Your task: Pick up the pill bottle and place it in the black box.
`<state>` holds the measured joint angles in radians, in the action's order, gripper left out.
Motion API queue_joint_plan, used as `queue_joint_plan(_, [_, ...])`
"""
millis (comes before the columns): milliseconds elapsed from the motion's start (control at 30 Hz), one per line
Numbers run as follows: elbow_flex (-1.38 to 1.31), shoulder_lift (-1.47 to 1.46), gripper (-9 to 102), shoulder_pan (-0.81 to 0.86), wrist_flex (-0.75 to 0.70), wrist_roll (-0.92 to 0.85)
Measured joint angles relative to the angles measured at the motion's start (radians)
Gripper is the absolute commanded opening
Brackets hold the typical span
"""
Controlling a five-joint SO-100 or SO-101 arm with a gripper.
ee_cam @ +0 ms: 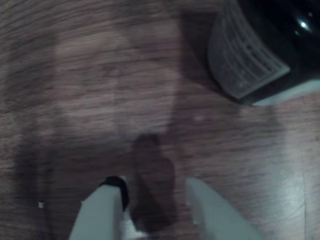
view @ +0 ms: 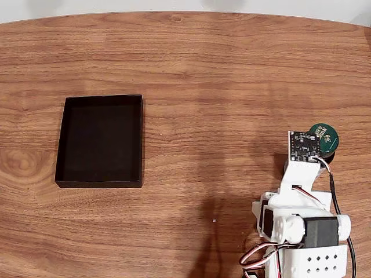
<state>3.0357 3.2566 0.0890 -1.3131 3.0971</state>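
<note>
Wooden table point(view: 220, 69): black box point(view: 100, 141) at left, pill bottle point(view: 323, 136) upright at right, well apart.

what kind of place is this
Probably a home or hobby workspace, not a factory: a wood-grain table bearing a small 3D-printed-looking arm, a black box and a pill bottle.

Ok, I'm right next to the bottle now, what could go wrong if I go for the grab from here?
1. In the wrist view the pill bottle sits off in the upper right corner, not between the fingers; closing now would likely catch nothing.
2. The gripper is low over the table; swinging sideways could knock the bottle over.
3. The black box lies far across the table in the fixed view, so a weak grip may slip.
</note>
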Motion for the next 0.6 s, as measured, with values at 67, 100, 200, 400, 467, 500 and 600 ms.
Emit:
queue_joint_plan(67, [-0.008, -0.041, 12, 0.0, 0.015, 0.0])
queue_joint_plan(100, [-0.011, -0.058, 13, 0.0, 0.018, 0.0])
queue_joint_plan(200, [-0.026, -0.124, 18, 0.012, 0.049, 0.0])
queue_joint_plan(400, [-0.031, -0.195, 25, 0.098, 0.126, 0.034])
queue_joint_plan(467, [-0.029, -0.198, 30, 0.13, 0.175, 0.034])
queue_joint_plan(500, [-0.025, -0.201, 33, 0.149, 0.202, 0.034])
queue_joint_plan(600, [-0.006, -0.229, 39, 0.189, 0.285, 0.034])
